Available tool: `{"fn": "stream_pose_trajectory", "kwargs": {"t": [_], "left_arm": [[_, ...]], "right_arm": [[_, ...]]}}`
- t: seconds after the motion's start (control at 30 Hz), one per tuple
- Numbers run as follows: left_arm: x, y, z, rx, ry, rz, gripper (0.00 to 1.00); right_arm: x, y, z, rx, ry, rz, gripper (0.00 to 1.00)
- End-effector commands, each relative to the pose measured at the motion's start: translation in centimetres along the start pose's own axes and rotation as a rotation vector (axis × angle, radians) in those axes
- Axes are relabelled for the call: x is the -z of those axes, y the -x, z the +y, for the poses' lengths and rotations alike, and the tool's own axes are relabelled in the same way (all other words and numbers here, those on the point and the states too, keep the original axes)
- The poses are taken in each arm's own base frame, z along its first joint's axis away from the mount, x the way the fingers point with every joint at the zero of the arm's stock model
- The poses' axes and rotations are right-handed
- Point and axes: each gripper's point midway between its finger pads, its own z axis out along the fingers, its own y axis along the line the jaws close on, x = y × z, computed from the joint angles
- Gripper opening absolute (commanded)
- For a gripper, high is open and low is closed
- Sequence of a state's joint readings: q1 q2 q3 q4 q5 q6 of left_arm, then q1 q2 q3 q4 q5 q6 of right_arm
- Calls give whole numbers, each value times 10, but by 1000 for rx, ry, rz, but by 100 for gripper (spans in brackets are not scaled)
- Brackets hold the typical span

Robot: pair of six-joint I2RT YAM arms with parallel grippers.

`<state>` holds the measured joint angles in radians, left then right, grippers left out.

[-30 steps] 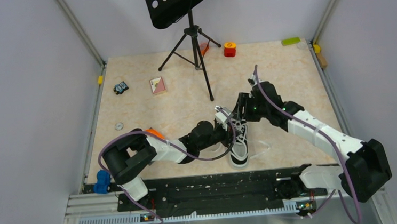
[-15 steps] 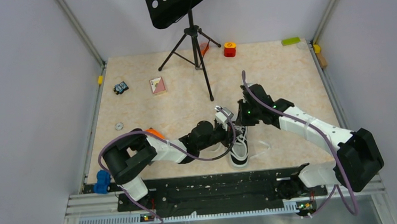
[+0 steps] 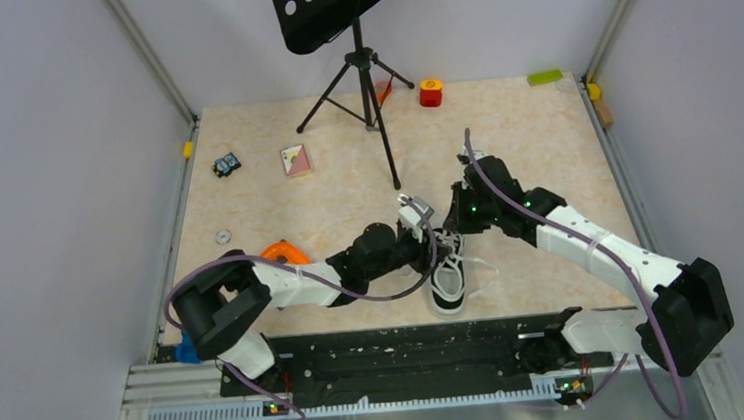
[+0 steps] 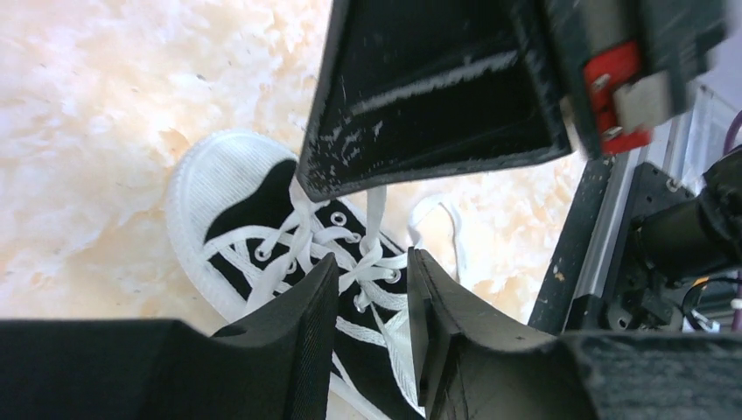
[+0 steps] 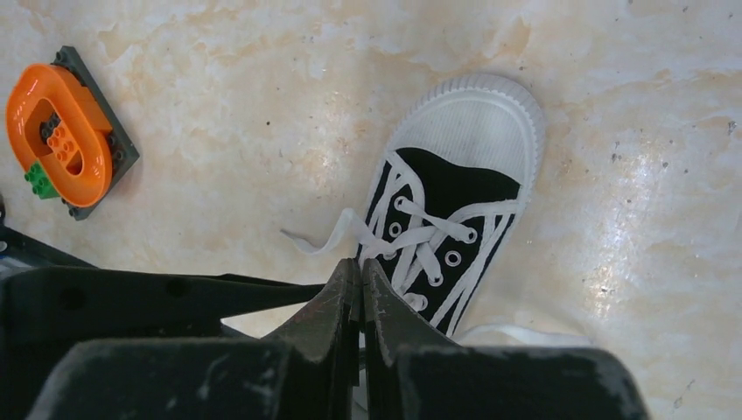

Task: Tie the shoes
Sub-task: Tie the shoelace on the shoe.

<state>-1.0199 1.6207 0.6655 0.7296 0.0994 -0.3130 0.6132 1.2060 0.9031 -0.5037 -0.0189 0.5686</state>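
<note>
sneaker (image 3: pixel 447 284) seen on table (image 3: pixel 543 136) nr front edge, toe away from arm bases | L gripper (image 4: pixel 372 256) parked over laces (image 5: pixel 435 219), fingers apart | R gripper (image 5: pixel 360 262) fingers pressed together by laces, grip on lace can't be told

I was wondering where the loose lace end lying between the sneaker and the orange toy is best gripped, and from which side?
Grip the lace just behind its free end, from above, pinching across its width. It lies flat on the table, away from the sneaker and its eyelets, so a side approach would likely just push it.
</note>
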Motion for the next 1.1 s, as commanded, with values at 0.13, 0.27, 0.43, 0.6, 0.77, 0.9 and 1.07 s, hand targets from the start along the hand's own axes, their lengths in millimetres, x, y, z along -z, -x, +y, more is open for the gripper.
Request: {"fn": "stream_pose_trajectory", "kwargs": {"t": [0.13, 0.27, 0.43, 0.6, 0.77, 0.9, 1.07], "left_arm": [[22, 43, 11, 44, 92, -87, 38], [19, 43, 15, 50, 102, -80, 50], [8, 29, 16, 35, 79, -59, 61], [-1, 27, 7, 7, 3, -95, 60], [-13, 29, 2, 2, -34, -102, 61], [-22, 28, -1, 9, -55, -94, 60], [-23, 29, -3, 21, -70, -103, 57]], "right_arm": [[6, 6, 5, 11, 22, -43, 0], [6, 7, 6, 8, 30, -46, 0], [8, 7, 8, 2, 39, -50, 0], [9, 7, 9, 1, 41, -49, 0], [9, 7, 8, 0, 40, -47, 0], [9, 7, 9, 0, 41, -46, 0], [8, 7, 9, 1, 41, -43, 0]]}}
